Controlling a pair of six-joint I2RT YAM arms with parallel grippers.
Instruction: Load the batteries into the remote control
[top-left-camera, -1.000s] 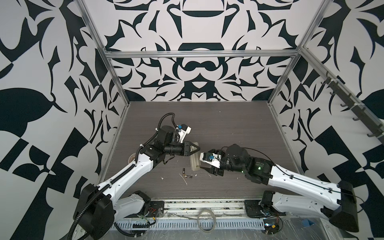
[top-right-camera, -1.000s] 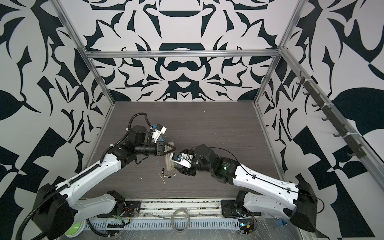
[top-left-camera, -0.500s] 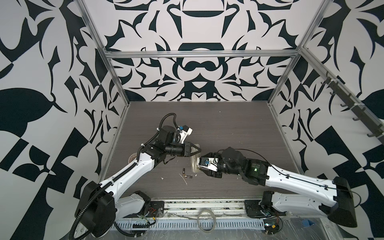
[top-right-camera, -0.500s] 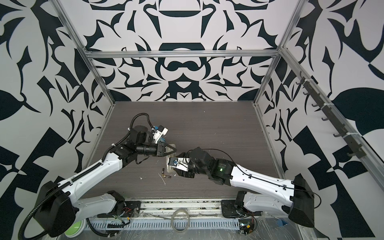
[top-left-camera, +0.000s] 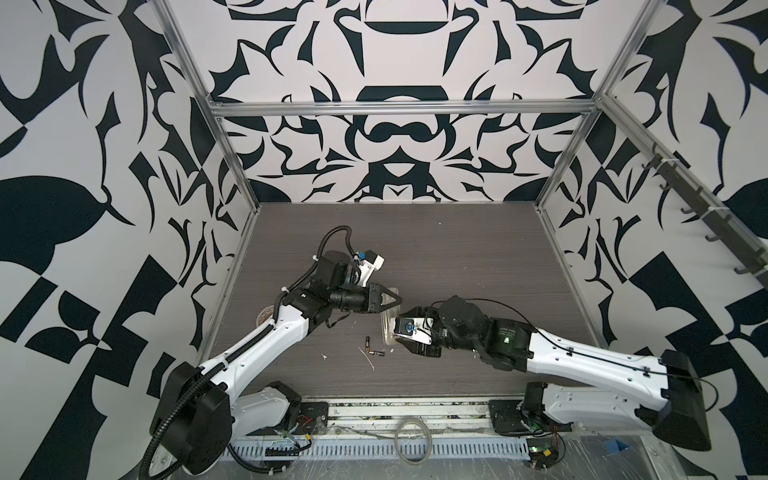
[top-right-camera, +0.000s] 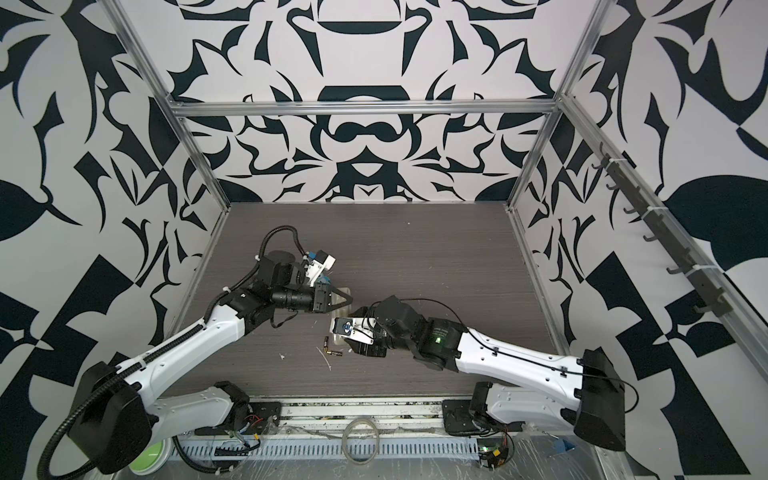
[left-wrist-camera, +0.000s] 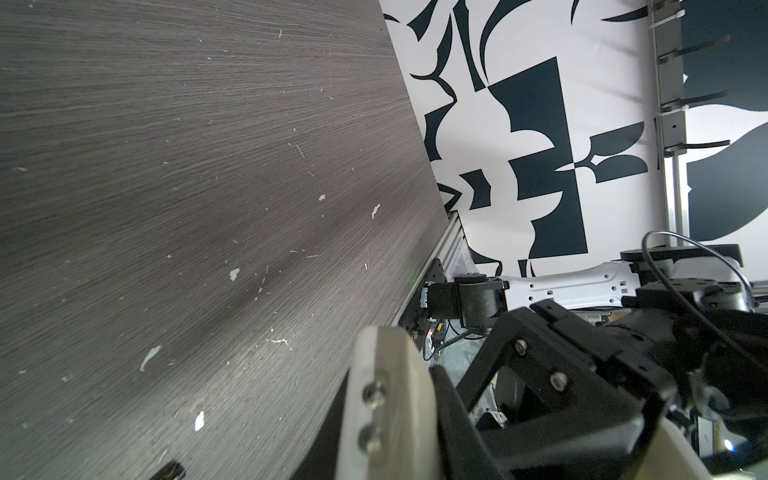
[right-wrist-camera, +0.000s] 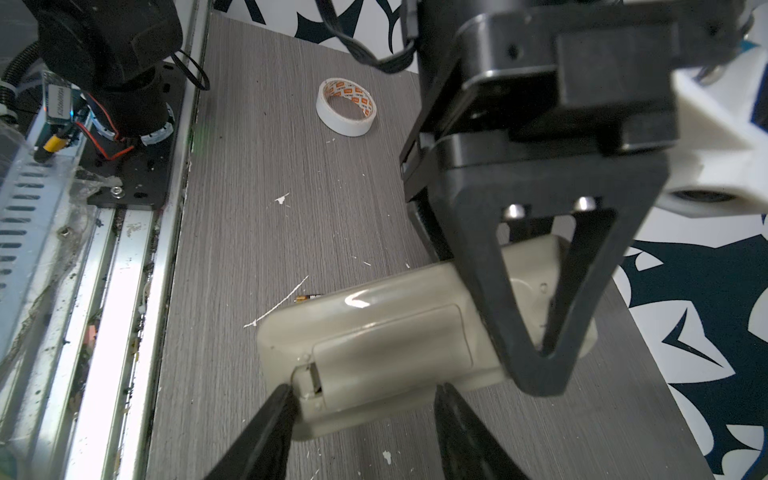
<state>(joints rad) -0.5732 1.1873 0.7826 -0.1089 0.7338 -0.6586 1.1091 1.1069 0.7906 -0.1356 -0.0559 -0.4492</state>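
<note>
**Remote control** (right-wrist-camera: 374, 328): pale handset, plain back turned to the right wrist camera. It is held up well above the front middle of the surface (top-left-camera: 457, 257).

**Left gripper** (top-left-camera: 392, 300): fingers clenched on the far end of the remote control, bracing it.

**Right gripper** (right-wrist-camera: 365, 388): fingers spread apart along the near long edge of the remote control and grasping nothing. One tip rests at the corner beside the latch tab (right-wrist-camera: 309, 376).

**Battery cover** (right-wrist-camera: 390, 345): seated flush over the bay, with only a thin dark gap at the latch end.

**Batteries** (top-left-camera: 376, 353): two cells lie loose on the surface below the remote control, toward the left arm. They meet at an angle and neither is held.

**Roll of tape** (right-wrist-camera: 345, 107): flat on the surface under the left arm's forearm, apart from the work.

**Progress**: early. The handset is secured and turned bay-side out, and the right fingertip looks placed to pry the latch. Left to do: free the cover, pick up each cell and seat both in the bay.
</note>
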